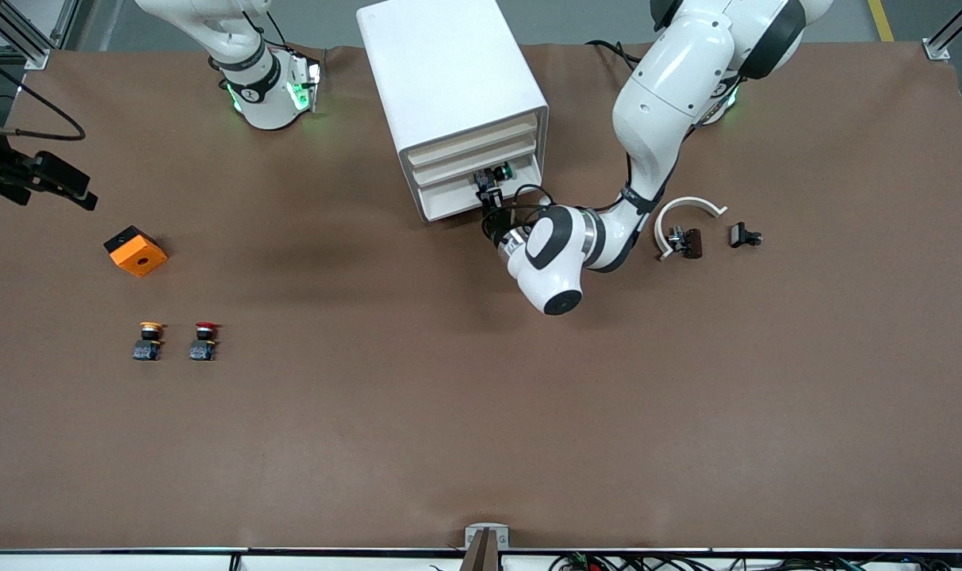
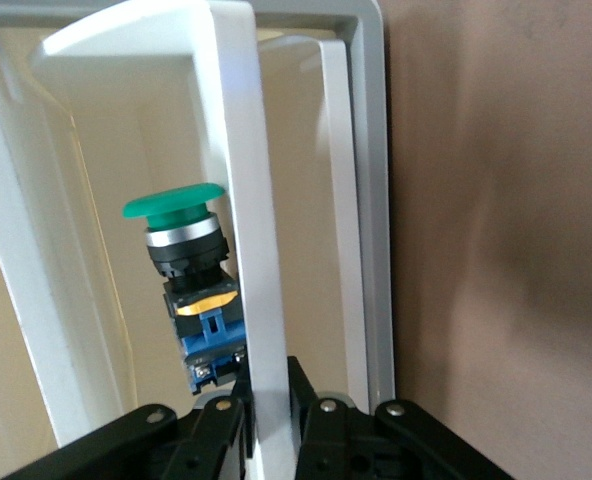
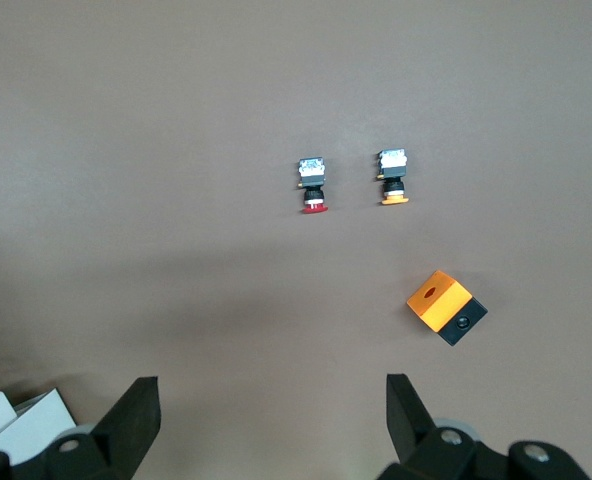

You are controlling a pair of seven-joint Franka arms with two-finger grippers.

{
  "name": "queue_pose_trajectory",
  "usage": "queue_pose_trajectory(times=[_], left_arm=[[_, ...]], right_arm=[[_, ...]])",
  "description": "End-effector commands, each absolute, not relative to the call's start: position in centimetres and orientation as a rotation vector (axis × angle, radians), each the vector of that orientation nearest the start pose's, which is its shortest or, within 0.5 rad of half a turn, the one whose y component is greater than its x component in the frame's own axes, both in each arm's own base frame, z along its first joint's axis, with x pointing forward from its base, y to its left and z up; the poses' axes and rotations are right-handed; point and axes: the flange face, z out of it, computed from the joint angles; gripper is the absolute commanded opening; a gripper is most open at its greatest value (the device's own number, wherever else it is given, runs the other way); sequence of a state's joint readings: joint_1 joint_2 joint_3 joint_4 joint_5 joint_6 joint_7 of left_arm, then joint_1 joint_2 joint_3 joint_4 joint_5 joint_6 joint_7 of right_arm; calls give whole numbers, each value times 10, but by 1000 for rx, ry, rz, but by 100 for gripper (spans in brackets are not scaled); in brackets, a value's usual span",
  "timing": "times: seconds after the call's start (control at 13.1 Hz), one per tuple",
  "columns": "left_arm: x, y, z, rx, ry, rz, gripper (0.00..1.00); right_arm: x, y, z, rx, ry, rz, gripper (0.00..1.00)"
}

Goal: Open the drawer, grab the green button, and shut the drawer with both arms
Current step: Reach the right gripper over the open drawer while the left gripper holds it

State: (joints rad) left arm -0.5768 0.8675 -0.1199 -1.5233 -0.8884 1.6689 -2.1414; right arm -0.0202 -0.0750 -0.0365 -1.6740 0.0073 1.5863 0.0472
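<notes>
— What is the left gripper [image 1: 487, 193] doing?
— Its fingers [image 2: 321, 420] are pinching tight on the front wall of the drawer [image 2: 238, 200], at the white cabinet [image 1: 449, 95].
— And the green button [image 2: 191, 285]?
— It is sitting inside that drawer.
— The right gripper [image 3: 266, 415]?
— It is moving, fingers spread wide and holding nothing, above the worktop [image 1: 449, 412].

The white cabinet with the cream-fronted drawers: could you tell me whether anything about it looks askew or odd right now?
The white boxy cabinet sits turned at an angle to the table edges. The left claw is shut on the front of its lowest drawer, where the green-capped push button is already visible inside. Nothing looks damaged or spilled.
</notes>
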Motion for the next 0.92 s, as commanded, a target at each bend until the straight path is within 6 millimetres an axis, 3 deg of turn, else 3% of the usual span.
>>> queue_pose_trajectory(times=[0.0, 0.31, 0.69, 0.76, 0.84], left_arm=[[482, -454, 117, -1364, -2051, 1268, 0], [495, -444, 118, -1355, -2079, 1276, 0], [517, -432, 122, -1374, -2118, 1272, 0], [517, -431, 121, -1386, -2114, 1272, 4], [518, -428, 118, -1389, -2115, 1270, 19]], right_arm=[[538, -28, 613, -3138, 142, 50, 100], [560, -15, 575, -3152, 101, 157, 100], [567, -13, 561, -3156, 117, 184, 100], [565, -12, 560, -3153, 139, 203, 100], [565, -12, 560, -3152, 180, 202, 100]])
